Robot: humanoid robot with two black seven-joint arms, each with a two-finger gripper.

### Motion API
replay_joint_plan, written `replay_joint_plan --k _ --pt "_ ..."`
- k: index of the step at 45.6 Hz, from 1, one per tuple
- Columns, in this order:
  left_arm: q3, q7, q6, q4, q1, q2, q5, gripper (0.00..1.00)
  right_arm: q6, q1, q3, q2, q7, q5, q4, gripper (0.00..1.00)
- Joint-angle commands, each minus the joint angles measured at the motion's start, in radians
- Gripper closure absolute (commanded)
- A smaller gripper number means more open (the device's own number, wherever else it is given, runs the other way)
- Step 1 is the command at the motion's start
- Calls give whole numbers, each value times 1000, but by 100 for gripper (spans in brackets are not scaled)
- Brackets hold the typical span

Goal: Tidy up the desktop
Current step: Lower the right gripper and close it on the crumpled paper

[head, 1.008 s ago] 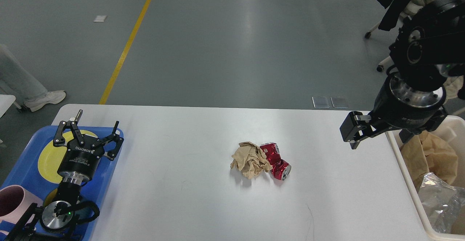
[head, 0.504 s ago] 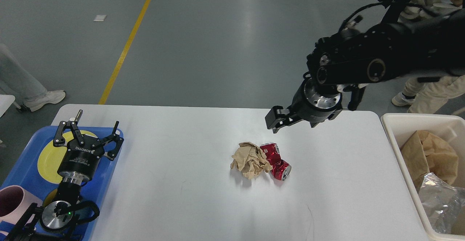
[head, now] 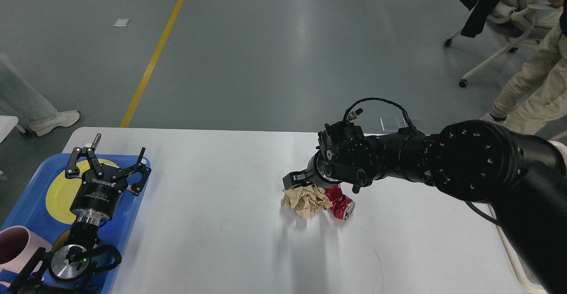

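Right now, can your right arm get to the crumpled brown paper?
Probably yes. My right gripper hangs just over the crumpled brown paper on the desktop, with nothing between them. The crushed red can lies tight against the paper's right side and might get bumped.

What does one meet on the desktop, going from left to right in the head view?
Pink cup → blue tray → yellow plate → left pincer → crumpled paper → red can, all on or above the desktop.
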Motion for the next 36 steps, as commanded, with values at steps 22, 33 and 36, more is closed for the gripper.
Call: replay_joint_plan --k 22,33,36 --pt "0 -1 -2 0 0 0 -1 3 -248 -225 45 -12 37 -120 -109 0" --pt "0 -1 0 0 0 0 -1 3 -253 -234 51 -12 34 -117 -106 48" --pt "0 -1 -2 0 2 0 -1 3 -252 -236 52 -12 33 -115 -103 68"
